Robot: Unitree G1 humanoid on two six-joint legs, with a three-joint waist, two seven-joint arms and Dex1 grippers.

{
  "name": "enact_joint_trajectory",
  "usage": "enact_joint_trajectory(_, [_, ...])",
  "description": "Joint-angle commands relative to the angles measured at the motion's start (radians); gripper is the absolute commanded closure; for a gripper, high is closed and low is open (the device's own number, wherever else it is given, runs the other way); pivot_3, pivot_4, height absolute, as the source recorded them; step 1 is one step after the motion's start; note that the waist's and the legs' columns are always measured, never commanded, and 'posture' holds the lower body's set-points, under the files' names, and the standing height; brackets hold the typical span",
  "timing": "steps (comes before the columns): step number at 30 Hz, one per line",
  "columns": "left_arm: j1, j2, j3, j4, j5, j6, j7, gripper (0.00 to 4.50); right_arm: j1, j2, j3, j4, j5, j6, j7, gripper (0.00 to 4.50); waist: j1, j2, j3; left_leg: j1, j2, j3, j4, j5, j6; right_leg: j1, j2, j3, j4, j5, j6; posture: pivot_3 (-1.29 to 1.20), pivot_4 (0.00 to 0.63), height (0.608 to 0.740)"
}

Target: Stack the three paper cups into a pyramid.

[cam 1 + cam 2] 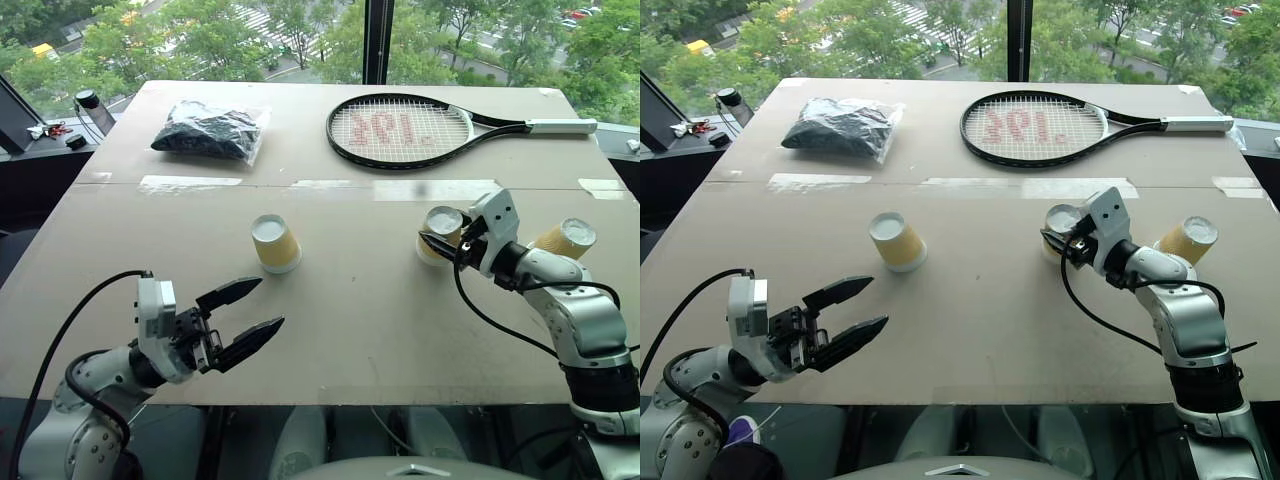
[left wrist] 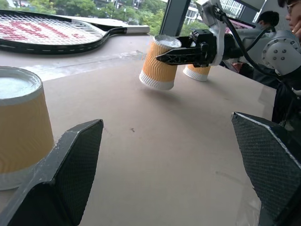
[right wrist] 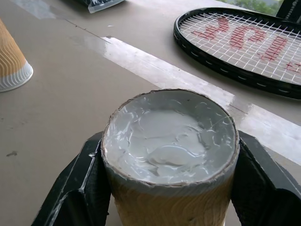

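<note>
Cup (image 2: 159,63) tilted in right hand (image 2: 162,57)

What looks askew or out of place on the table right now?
The cup in the right pincer is tilted and lifted off the table, not resting flat like the two other upside-down cups. Its base looks crinkled. Nothing is spilled.

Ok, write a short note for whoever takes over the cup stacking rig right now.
Right tool: shut on the middle cup, lifted just off the table in the left wrist view.
Left tool: open, holding nothing, near the left cup.
The right cup stands upside down by the right arm.
Done: one cup grasped. No pyramid.
Left: set two cups side by side, then one on top.
</note>
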Motion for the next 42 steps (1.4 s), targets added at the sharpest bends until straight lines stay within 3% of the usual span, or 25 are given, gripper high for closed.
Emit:
enact_joint_trajectory(1, [-0.008,0.015,0.001,0.001,-0.004,-0.015,-0.027,0.00,0.021,-0.005,-0.033,-0.070,0.029,0.011,-0.012,1.51,0.003,0.000,0.000,0.000,0.000,0.000,0.000,0.000,0.000,0.000,0.000,0.000,0.000,0.000,0.000,0.00,0.150,0.740])
enact_joint_trajectory(20, [-0.024,0.014,0.025,0.046,0.009,-0.013,-0.025,0.00,-0.019,0.098,0.045,0.055,-0.017,-0.098,-0.052,1.51,0.006,0.000,0.000,0.000,-0.001,0.000,0.000,0.000,0.000,0.000,0.000,0.000,0.000,0.000,0.000,0.00,0.150,0.740])
enact_joint_trajectory(23, [-0.034,0.010,0.037,0.065,0.019,-0.006,0.019,0.00,-0.036,0.093,0.044,0.109,-0.015,-0.131,-0.015,0.05,0.006,0.000,0.000,0.000,-0.001,0.000,0.000,0.000,0.000,0.000,0.000,0.000,0.000,0.000,0.000,0.00,0.150,0.740])
enact_joint_trajectory(28, [-0.062,0.021,0.061,0.107,0.057,-0.004,0.103,0.00,-0.029,0.029,0.011,0.066,-0.003,-0.174,0.050,0.02,0.008,0.000,0.000,0.000,-0.001,0.000,0.000,0.000,0.000,0.000,0.000,0.000,0.000,0.000,0.000,0.00,0.150,0.740])
enact_joint_trajectory(35, [-0.179,0.117,0.003,0.201,0.202,0.023,0.184,0.00,0.105,-0.110,-0.133,-0.159,0.236,-0.169,0.255,0.02,0.017,0.000,0.000,-0.001,-0.001,-0.001,0.000,0.000,0.000,0.001,0.000,-0.002,-0.001,0.000,0.000,0.00,0.150,0.740])
enact_joint_trajectory(42, [-0.485,0.110,-0.152,0.412,0.285,0.032,0.170,0.00,0.298,-0.151,-0.265,-0.324,0.408,-0.182,0.316,0.02,0.028,-0.001,0.001,-0.001,-0.001,-0.003,0.001,0.000,0.000,0.001,0.000,-0.004,0.000,0.000,0.000,0.00,0.150,0.740])
